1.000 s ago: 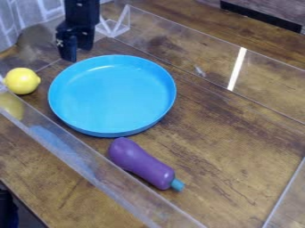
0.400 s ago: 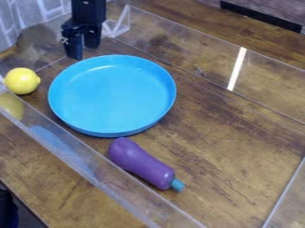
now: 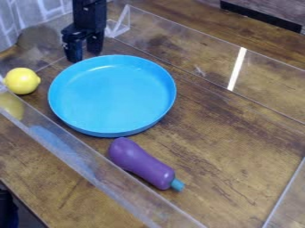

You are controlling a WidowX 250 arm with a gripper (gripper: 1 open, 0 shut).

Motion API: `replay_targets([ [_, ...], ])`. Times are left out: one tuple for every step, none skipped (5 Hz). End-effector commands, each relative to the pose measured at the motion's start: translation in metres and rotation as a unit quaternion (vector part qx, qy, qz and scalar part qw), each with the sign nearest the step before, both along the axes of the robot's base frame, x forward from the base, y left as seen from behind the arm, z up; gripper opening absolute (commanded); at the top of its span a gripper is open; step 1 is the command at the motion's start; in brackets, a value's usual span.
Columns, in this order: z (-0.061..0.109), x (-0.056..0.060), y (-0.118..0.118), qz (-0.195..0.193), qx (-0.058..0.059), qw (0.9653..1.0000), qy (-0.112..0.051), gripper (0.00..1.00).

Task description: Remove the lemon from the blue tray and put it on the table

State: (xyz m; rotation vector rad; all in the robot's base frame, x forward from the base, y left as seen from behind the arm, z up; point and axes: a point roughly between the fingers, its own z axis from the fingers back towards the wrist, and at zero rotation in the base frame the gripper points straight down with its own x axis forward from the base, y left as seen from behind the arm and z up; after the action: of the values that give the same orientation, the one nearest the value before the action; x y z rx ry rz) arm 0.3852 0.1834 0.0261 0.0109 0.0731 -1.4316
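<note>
The lemon [image 3: 21,81] is small, round and bright yellow. It lies on the table [image 3: 233,134], just left of the blue tray [image 3: 113,94] and clear of its rim. The tray is a large, round, shallow dish with nothing in it. My black gripper [image 3: 82,49] points straight down at the tray's far edge, behind and to the right of the lemon. Its fingers stand open with nothing between them.
A purple eggplant [image 3: 142,163] with a teal stem lies on the table in front of the tray. Clear upright panels stand on the wood planks as low walls along the left and the back. Glare streaks the wood on the right.
The gripper has rolled a little about its vertical axis and edged slightly right. The lemon, tray and eggplant have not moved.
</note>
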Motion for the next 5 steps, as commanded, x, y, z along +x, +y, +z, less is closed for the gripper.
replay_targets([
  [0.019,0.006,0.011,-0.01,0.013,0.9994,-0.032,1.0],
  [0.016,0.011,0.013,0.004,0.014,0.9994,-0.033,1.0],
  [0.013,0.015,0.013,0.017,0.015,0.9992,-0.034,1.0],
  [0.016,0.016,0.011,0.05,0.017,0.998,-0.034,1.0],
  [0.018,0.018,0.01,0.081,0.019,0.9959,-0.035,1.0],
])
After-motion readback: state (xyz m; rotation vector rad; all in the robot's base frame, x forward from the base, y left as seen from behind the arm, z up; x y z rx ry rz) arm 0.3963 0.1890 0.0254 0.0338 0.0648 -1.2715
